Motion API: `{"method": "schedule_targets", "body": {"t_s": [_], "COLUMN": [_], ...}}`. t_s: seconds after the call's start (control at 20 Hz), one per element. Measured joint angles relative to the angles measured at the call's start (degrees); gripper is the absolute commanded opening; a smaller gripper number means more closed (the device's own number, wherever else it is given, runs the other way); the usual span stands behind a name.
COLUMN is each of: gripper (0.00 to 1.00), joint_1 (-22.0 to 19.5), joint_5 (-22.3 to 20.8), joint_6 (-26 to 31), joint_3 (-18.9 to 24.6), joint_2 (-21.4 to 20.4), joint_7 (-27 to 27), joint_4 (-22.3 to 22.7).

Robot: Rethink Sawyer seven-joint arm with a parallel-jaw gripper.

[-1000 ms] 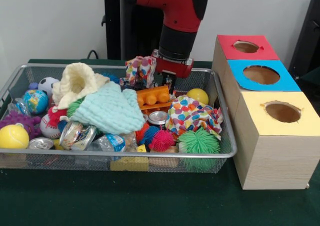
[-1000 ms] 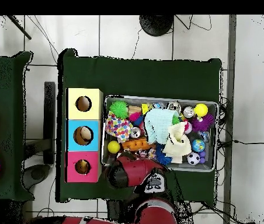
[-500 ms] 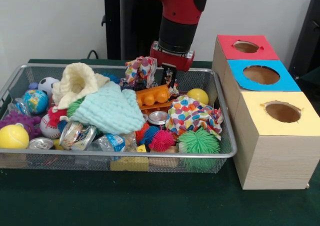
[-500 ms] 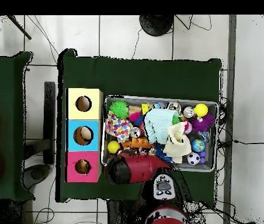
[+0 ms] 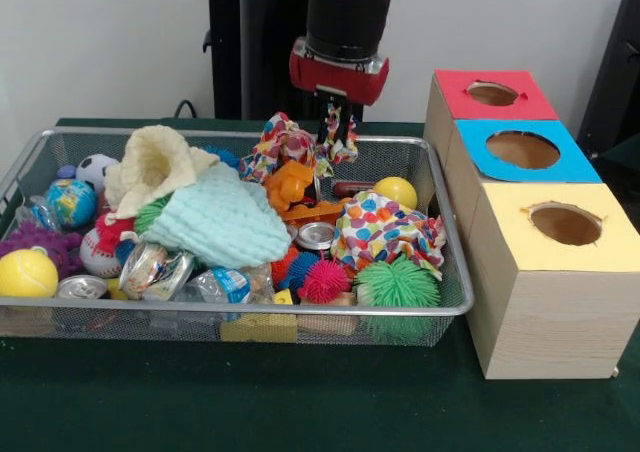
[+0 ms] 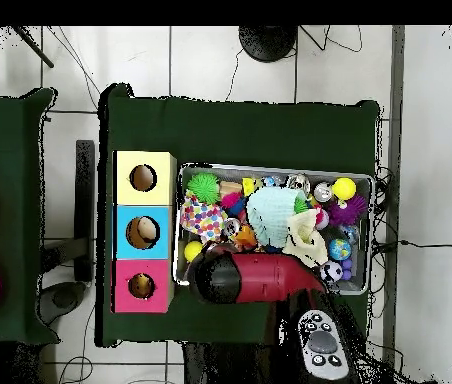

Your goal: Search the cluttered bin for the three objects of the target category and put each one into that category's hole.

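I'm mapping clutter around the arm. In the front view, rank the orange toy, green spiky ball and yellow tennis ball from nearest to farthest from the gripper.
From the gripper:
1. Orange toy, just below it.
2. Green spiky ball, at the bin's front rim.
3. Yellow tennis ball, far corner on the picture's left.

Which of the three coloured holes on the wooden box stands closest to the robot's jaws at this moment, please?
The red hole, at the box's far end. The gripper hangs over the bin's back edge nearest it; the blue hole and yellow hole lie farther off.

Bin (image 5: 452, 302) packed; holes (image 5: 565, 222) clear
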Motion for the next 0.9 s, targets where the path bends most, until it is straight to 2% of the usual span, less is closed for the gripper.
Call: {"method": "schedule_targets", "body": {"t_s": [0.15,0.35,0.7,0.9], "gripper": [0.00,0.00,0.00,0.00], "joint_1": [-0.7,-0.9,-0.6,-2.4], "joint_5": [0.0,-0.9,-4.9,-6.3], "joint_6": [1.4,0.4,0.1,0.1], "joint_3": [1.2,1.9,1.9,2.7], "joint_2": [-2.1,-4.1,-6.1,-6.5], "joint_7": [0.0,0.0,0.0,0.0], "joint_4": [-0.2,-0.7,-3.4,-5.2]}}
